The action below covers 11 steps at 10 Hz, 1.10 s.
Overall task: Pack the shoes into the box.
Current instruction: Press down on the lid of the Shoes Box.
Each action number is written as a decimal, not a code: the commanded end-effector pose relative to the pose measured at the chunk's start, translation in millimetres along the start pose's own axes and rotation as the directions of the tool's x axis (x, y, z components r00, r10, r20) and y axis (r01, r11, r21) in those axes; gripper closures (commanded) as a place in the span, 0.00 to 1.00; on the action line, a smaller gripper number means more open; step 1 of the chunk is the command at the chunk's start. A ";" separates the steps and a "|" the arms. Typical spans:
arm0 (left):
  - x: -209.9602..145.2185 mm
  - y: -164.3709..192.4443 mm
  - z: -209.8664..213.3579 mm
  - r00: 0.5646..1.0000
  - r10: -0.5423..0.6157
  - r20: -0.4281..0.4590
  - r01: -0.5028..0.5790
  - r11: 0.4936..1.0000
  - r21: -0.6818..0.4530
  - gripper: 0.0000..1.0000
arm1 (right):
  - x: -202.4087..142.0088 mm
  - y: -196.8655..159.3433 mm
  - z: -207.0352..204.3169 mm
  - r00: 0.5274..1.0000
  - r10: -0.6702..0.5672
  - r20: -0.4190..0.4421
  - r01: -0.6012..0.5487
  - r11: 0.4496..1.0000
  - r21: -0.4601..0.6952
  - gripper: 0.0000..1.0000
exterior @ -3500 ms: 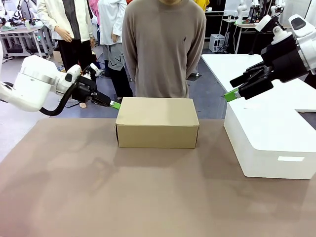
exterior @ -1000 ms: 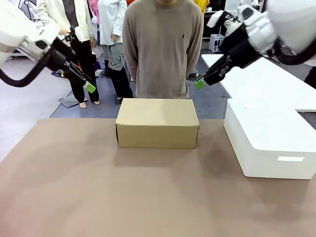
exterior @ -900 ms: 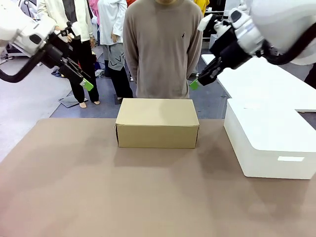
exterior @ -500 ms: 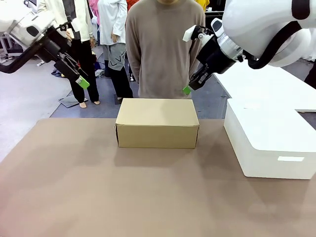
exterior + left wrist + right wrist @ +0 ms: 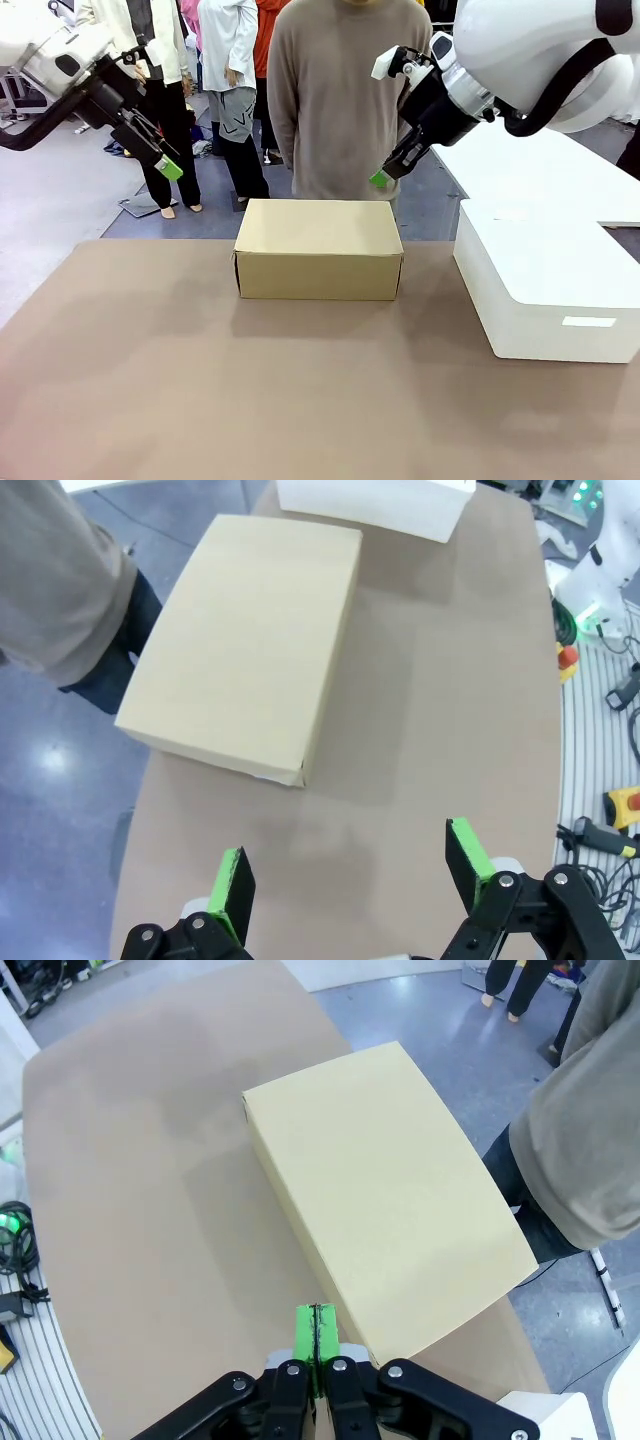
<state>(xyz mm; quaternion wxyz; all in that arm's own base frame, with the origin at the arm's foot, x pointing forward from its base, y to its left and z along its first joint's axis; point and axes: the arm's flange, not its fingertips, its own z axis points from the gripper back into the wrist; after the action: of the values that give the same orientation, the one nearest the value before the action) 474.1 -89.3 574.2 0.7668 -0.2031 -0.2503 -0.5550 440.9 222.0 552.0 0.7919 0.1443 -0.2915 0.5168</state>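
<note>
The box (image 5: 318, 248) is a tan cardboard shoebox with its lid shut, standing at the table's far edge in front of a person in a brown-grey sweater. It also lies below both wrist cameras: the box (image 5: 245, 645) and the box (image 5: 385, 1190). My left gripper (image 5: 168, 167) hangs high at the far left, beyond the table edge, open; its green pads (image 5: 232, 889) stand wide apart with nothing between them. My right gripper (image 5: 381, 178) hovers above the box's far right corner, shut and empty, pads (image 5: 315, 1335) pressed together. The shoes are hidden.
A large smooth white block (image 5: 545, 275) takes up the table's right side. The brown tabletop (image 5: 300, 390) spreads in front of the box. The person stands close behind the box; other people stand farther back left.
The left arm rose and swung outward; the right gripper moved left to above the box's far right corner and closed fully. The person shifted slightly right.
</note>
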 end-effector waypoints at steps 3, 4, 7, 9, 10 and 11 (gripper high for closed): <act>2.1 -2.6 -0.6 1.000 0.013 0.001 -0.013 1.000 0.029 0.00 | 20.0 -18.6 -31.4 0.995 -0.104 -0.007 0.104 0.995 0.007 1.00; 2.4 -6.1 3.5 1.000 0.024 -0.002 -0.024 0.998 0.058 0.00 | 28.5 -25.2 -45.5 0.993 -0.114 -0.028 0.114 0.993 -0.002 1.00; 0.2 -17.3 10.0 0.999 0.040 0.001 -0.040 0.995 0.089 0.00 | 43.6 -43.5 -94.7 0.984 -0.159 -0.080 0.157 0.987 -0.023 1.00; 3.1 -3.0 11.0 1.000 0.019 0.014 -0.020 0.997 0.073 0.00 | 45.3 -58.8 -129.7 0.970 -0.212 -0.119 0.206 0.977 -0.059 1.00; 3.1 -3.0 11.0 1.000 0.019 0.014 -0.020 0.997 0.073 0.00 | 46.0 -64.9 -141.8 0.964 -0.233 -0.130 0.227 0.972 -0.064 1.00; 3.1 -3.0 11.0 1.000 0.019 0.014 -0.020 0.997 0.073 0.00 | 46.1 -70.9 -153.0 0.958 -0.253 -0.136 0.243 0.966 -0.083 1.00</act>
<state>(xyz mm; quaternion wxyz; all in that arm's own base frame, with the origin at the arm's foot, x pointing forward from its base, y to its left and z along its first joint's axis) 468.0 -88.5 582.4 0.7789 -0.1827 -0.2720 -0.5348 555.6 296.9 459.3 0.8629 0.1257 -0.2295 0.4323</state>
